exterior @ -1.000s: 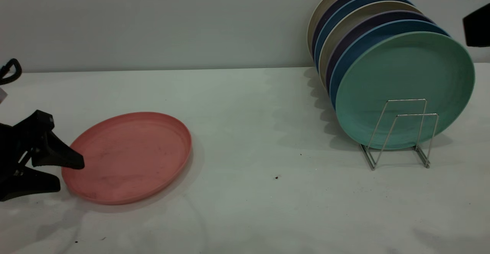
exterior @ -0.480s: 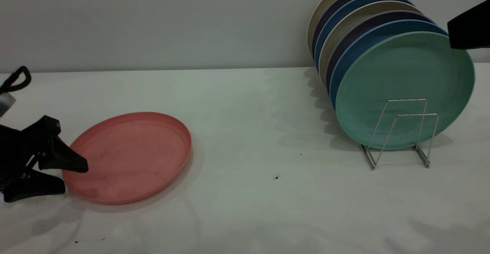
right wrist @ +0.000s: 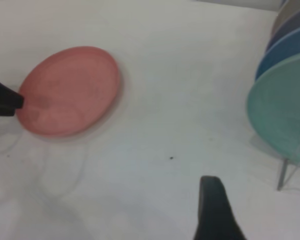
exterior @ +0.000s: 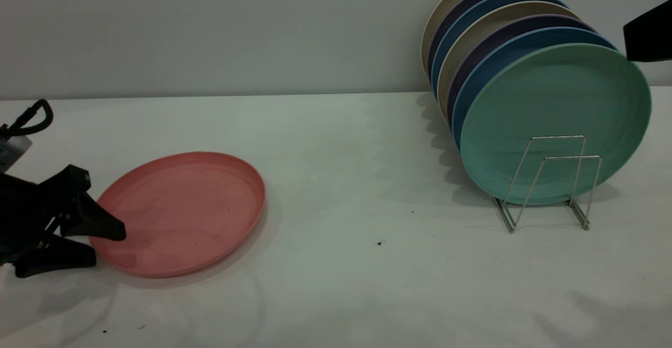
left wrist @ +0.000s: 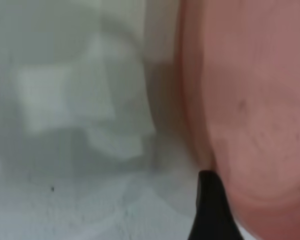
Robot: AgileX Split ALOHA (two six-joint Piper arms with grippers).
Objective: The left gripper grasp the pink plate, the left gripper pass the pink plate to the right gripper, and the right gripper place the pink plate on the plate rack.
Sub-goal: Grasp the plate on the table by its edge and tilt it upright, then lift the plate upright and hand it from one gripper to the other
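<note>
The pink plate (exterior: 184, 211) lies flat on the white table at the left; it also shows in the left wrist view (left wrist: 250, 100) and the right wrist view (right wrist: 70, 90). My left gripper (exterior: 107, 246) is open at the plate's left rim, with the upper finger (exterior: 100, 227) over the rim and the lower finger (exterior: 58, 261) on the table beside it. Its fingertip (left wrist: 210, 200) sits right at the rim. My right gripper (exterior: 648, 35) hangs high at the right edge, above the plate rack (exterior: 559, 138), and holds nothing.
The wire rack holds several upright plates, with a mint-green plate (exterior: 556, 106) at the front and blue, purple and beige ones behind. Two front loops stand free. A dark speck (exterior: 379, 243) lies mid-table. A grey wall runs behind.
My left gripper has slid right, bringing its upper finger over the pink plate's rim; the plate has shifted slightly right. The right gripper came further into view, then drew back a little.
</note>
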